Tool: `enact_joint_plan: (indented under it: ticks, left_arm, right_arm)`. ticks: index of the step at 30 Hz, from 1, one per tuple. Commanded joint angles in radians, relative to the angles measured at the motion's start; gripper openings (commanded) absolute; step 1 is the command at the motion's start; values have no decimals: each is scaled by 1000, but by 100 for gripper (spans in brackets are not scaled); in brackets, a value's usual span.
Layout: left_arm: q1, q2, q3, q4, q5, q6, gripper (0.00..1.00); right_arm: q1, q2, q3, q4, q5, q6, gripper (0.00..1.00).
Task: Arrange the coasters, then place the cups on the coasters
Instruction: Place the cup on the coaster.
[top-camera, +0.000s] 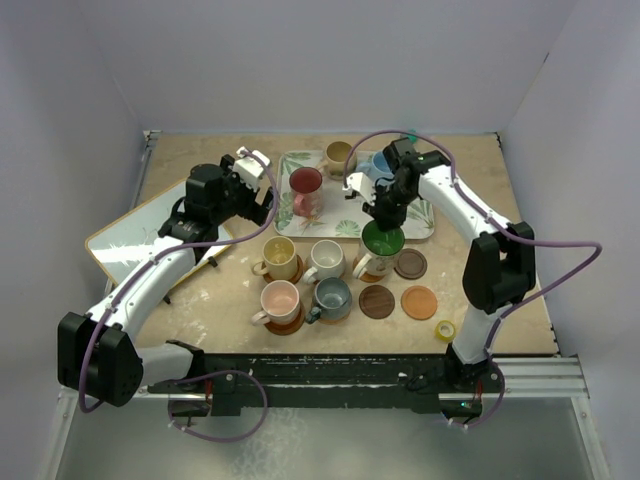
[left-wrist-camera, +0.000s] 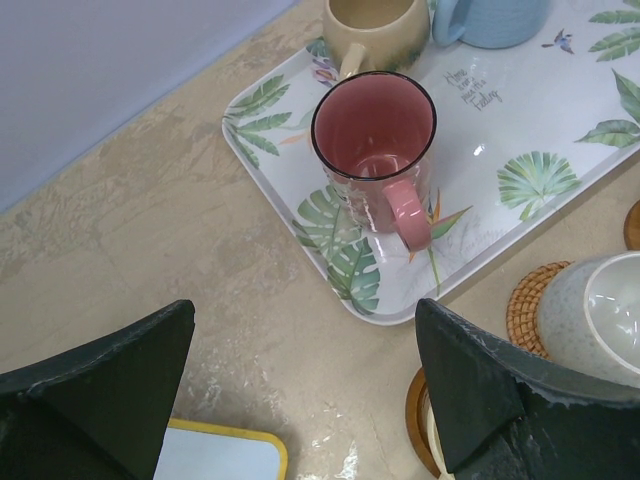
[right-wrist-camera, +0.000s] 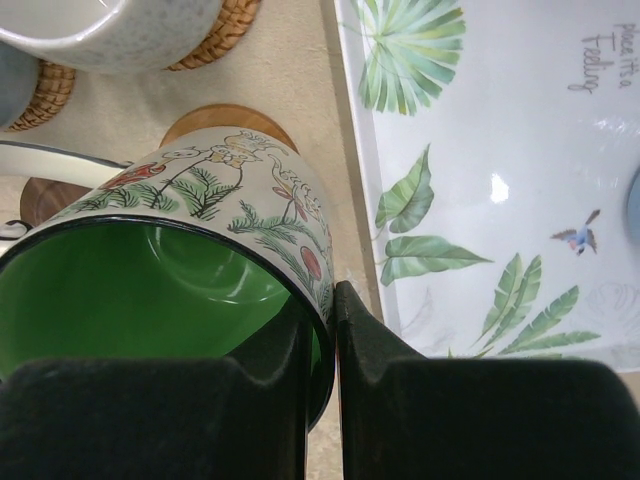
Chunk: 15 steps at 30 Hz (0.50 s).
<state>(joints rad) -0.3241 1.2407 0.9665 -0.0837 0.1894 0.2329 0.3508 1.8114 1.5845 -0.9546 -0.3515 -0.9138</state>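
The left gripper (left-wrist-camera: 305, 320) hangs with fingers spread wide near the corner of the leaf-print tray (left-wrist-camera: 560, 110), where the dark red cup (left-wrist-camera: 373, 128) stands, glossy pink inside. Further right, the right gripper (right-wrist-camera: 335, 300) pinches the rim of the green cup (right-wrist-camera: 150, 290), cream outside with painted leaves and flowers, over a wooden coaster (right-wrist-camera: 228, 118).

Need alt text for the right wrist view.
The right gripper pinches the rim of a green mug, a wooden coaster just beyond. A leaf-print tray lies right; a white mug sits on a woven coaster top left.
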Motion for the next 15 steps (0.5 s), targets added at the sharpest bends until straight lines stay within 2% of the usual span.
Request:
enact_joint_plan:
  ticks: [1,15]
  left_arm:
    - [-4,-5,-8,61,5,25,88]
    - [-4,-5,-9,61,6,32,88]
  right_arm:
    - [15,-5,49,-9,-66,-20,0]
    - [45,42,83,-28,-65,-33,0]
